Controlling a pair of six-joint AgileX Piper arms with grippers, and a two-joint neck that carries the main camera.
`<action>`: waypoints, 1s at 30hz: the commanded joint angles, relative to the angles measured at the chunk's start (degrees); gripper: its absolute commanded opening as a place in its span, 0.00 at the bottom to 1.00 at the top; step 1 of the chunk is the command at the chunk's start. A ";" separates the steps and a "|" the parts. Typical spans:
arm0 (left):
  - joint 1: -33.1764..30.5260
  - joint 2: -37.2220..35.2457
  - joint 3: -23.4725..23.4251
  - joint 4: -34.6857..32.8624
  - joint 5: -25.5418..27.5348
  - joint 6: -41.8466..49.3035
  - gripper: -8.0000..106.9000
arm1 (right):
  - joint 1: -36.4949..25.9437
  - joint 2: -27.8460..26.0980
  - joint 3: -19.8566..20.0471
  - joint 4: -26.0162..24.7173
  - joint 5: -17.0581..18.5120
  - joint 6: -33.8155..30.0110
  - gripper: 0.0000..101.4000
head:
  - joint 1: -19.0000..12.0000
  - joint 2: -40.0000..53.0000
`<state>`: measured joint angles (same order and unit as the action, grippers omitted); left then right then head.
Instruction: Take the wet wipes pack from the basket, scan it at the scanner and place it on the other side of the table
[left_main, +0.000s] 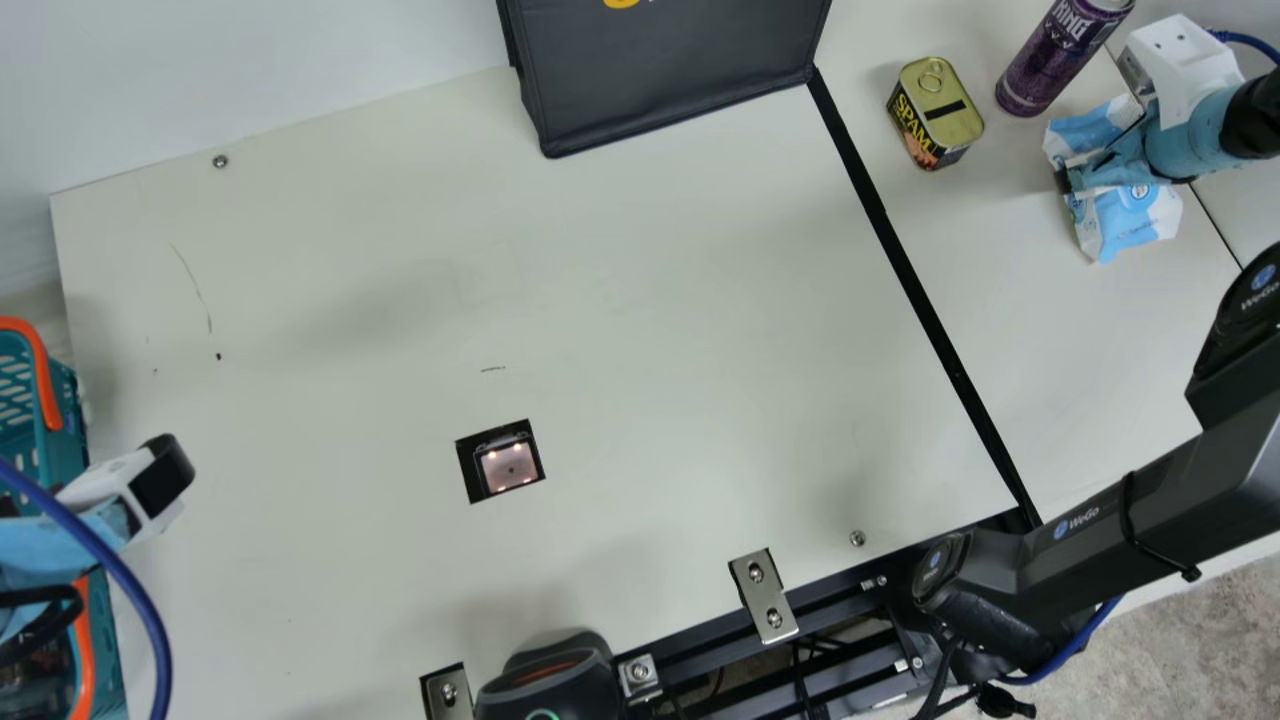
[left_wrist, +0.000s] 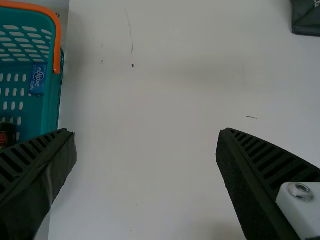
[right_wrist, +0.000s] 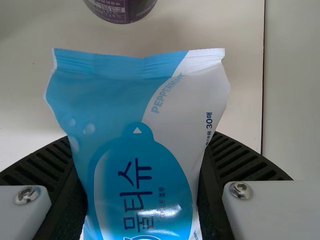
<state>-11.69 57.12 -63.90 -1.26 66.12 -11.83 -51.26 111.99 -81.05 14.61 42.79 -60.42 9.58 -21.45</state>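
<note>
On the table's right part, beyond the black strip, my right gripper (left_main: 1085, 185) is shut on the wet wipes pack (left_main: 1130, 225), which shows on both sides of it. In the right wrist view the blue and white pack (right_wrist: 140, 150) is squeezed between both ribbed fingers of my right gripper (right_wrist: 142, 185). At the far left, by the basket (left_main: 65, 420), is my left gripper (left_main: 20, 590). The left wrist view has my left gripper (left_wrist: 147, 132) wide open over bare table, beside the basket (left_wrist: 55, 95). The scanner window (left_main: 508, 466) lies in the table's middle.
Near the pack stand a yellow-lidded can (left_main: 935, 115) and a purple can (left_main: 1055, 60). A black bag (left_main: 670, 70) sits at the far edge. A black device (left_main: 550, 685) and metal brackets (left_main: 763, 595) line the near edge. A small blue packet (left_wrist: 37, 79) lies in the basket.
</note>
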 joint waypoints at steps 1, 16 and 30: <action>0.00 0.00 0.00 0.00 0.00 0.00 0.85 | 0.03 0.04 0.11 0.04 -0.27 0.06 0.49 | -1.66 -0.13; 0.00 0.00 0.00 0.00 0.00 0.00 0.85 | 0.72 -1.80 2.93 -1.67 -5.08 -1.04 0.94 | -1.66 -0.13; 0.00 0.00 0.00 0.00 0.00 0.00 0.85 | 4.56 -16.13 14.26 -7.59 -11.55 6.69 0.94 | -1.66 -0.13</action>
<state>-11.69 57.12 -63.90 -1.26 66.12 -11.83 -47.08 98.39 -68.24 8.16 31.69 -56.45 9.58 -21.45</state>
